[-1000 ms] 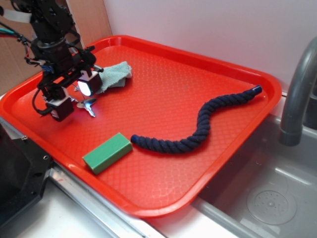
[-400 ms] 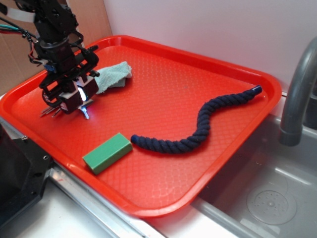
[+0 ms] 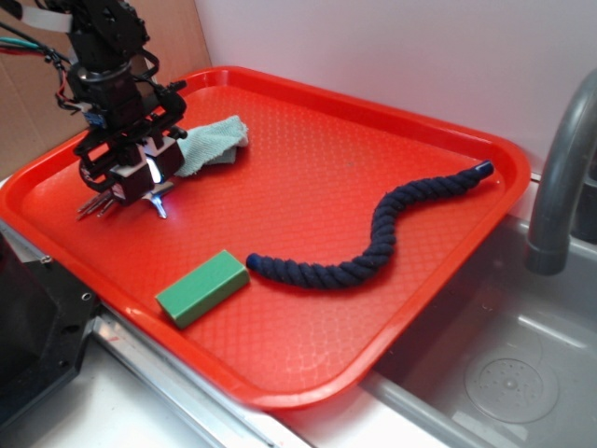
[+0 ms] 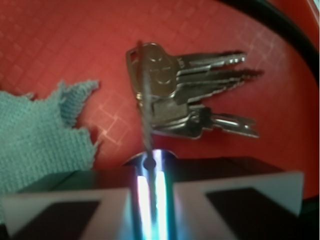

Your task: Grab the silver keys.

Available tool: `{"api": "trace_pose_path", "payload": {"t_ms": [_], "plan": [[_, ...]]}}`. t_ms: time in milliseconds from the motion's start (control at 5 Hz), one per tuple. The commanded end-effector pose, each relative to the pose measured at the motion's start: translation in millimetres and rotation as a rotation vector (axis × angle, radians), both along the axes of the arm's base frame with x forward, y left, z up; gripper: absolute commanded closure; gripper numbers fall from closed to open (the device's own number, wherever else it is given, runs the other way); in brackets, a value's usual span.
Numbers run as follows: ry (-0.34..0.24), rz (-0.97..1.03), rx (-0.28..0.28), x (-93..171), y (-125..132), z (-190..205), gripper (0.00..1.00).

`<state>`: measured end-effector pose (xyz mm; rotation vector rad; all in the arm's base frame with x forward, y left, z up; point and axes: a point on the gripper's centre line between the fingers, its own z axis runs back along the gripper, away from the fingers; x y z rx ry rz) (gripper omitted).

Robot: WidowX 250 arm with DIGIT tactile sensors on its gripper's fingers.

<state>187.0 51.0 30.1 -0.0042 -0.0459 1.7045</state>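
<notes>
**Gripper clamping the keys' wire ring near the tray's left corner**

Where the exterior view looks down on the red tray [image 3: 373, 149], the gripper [image 3: 138, 175] is hanging over the tray's left corner, beside the pale green cloth [image 3: 213, 142]. The silver keys [image 3: 98, 203] are poking out beneath it, toward the left rim. A green block [image 3: 202, 287] is lying by the near edge, and a dark blue rope [image 3: 373, 238] is snaking toward the right corner.

While the wrist view is blurred, the fingers [image 4: 65, 205] are pressing nearly together on the thin ring, with the key blades fanning rightward above the tray and the cloth lying at left.
</notes>
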Motion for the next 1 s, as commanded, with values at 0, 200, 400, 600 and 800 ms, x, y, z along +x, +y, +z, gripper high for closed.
{"api": "trace_pose_path", "payload": {"t_ms": [0, 200, 400, 600, 800], "plan": [[-0.163, -0.333, 0.068, 3.1, -32.6, 79.9, 1.0], [-0.213, -0.557, 0.056, -0.7, -43.2, 120.7, 1.0], [-0.225, -0.809, 0.061, 0.1, -54.6, 148.7, 1.0], [-0.251, -1.044, -0.076, 5.0, -65.4, 166.1, 1.0], [-0.25, -1.281, -0.185, 6.0, -66.0, 168.3, 1.0]]}}
